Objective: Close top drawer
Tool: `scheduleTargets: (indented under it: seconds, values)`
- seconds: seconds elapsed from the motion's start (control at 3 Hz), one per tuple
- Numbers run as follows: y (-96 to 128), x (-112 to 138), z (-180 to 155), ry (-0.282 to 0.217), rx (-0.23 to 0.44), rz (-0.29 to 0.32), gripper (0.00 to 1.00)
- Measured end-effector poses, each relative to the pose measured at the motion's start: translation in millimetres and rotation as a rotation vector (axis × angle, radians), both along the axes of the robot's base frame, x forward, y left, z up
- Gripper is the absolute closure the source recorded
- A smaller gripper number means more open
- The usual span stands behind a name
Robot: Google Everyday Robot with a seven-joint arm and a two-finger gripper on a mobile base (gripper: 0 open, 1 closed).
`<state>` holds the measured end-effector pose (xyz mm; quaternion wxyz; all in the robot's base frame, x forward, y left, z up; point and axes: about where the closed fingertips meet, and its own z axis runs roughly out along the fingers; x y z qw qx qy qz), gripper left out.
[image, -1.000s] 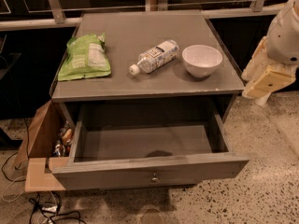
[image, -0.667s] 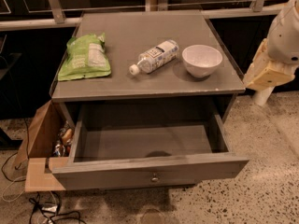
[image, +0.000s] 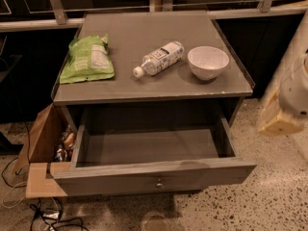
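The top drawer point(image: 120, 179) of the grey cabinet stands pulled far out and its deep box is empty. A small round metal knob point(image: 159, 183) sits at the centre of its front panel. My arm, white with a cream-coloured end, comes in at the right edge. My gripper point(image: 278, 118) hangs there, level with the drawer's right side and apart from it, touching nothing.
On the cabinet top point(image: 144, 32) lie a green snack bag point(image: 87, 59), a plastic bottle on its side point(image: 159, 58) and a white bowl point(image: 208, 62). An open cardboard box point(image: 41, 148) stands left of the drawer. Cables point(image: 43, 215) lie on the speckled floor.
The cream-coloured end of my arm has dropped lower at the right edge. The drawer and the things on the cabinet have not moved.
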<state>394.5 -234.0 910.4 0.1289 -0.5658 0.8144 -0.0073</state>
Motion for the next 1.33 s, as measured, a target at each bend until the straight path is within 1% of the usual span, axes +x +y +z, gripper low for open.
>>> scheduleTargets:
  seconds: [0.33, 0.67, 1.0, 1.33]
  values:
    - [-3, -17, -48, 0.09, 0.009, -0.043, 1.0]
    - [-4, -22, -88, 0.151, 0.027, -0.07, 1.0]
    - [3, -15, -152, 0.215, 0.074, -0.103, 1.0]
    - [3, -15, -152, 0.215, 0.074, -0.103, 1.0]
